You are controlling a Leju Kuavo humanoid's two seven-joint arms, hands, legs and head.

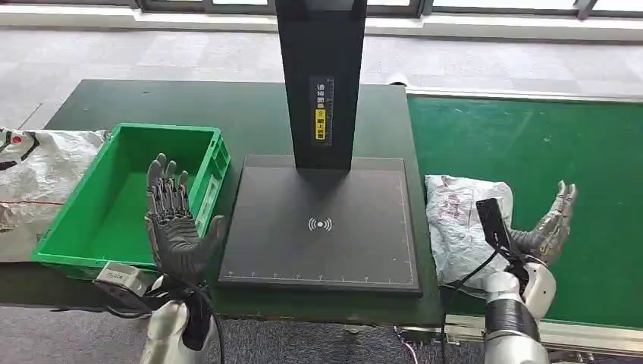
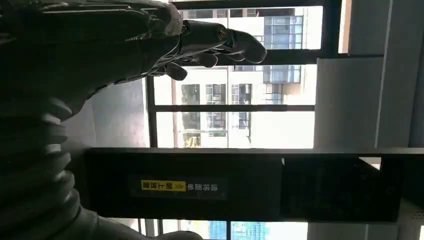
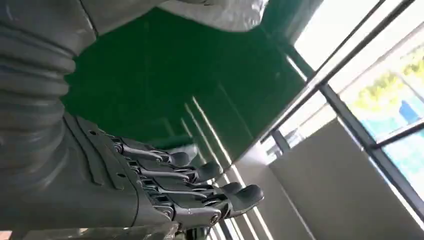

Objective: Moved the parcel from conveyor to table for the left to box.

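A crumpled white and grey parcel (image 1: 461,220) lies on the green conveyor belt (image 1: 561,159), at its left edge beside the black scale platform (image 1: 322,224). My right hand (image 1: 547,227) is just to the parcel's right, fingers spread and empty, close to the bag's edge; the right wrist view shows the fingers (image 3: 200,187) apart over the belt and a strip of the parcel (image 3: 220,12). My left hand (image 1: 173,220) is raised, open, in front of the green crate (image 1: 133,193), holding nothing. Its fingers (image 2: 220,42) point toward the windows in the left wrist view.
A black post (image 1: 322,76) with a yellow label rises from the back of the scale. Another grey bag (image 1: 34,182) lies on the dark table to the crate's left. The crate has nothing in it. The belt stretches far to the right.
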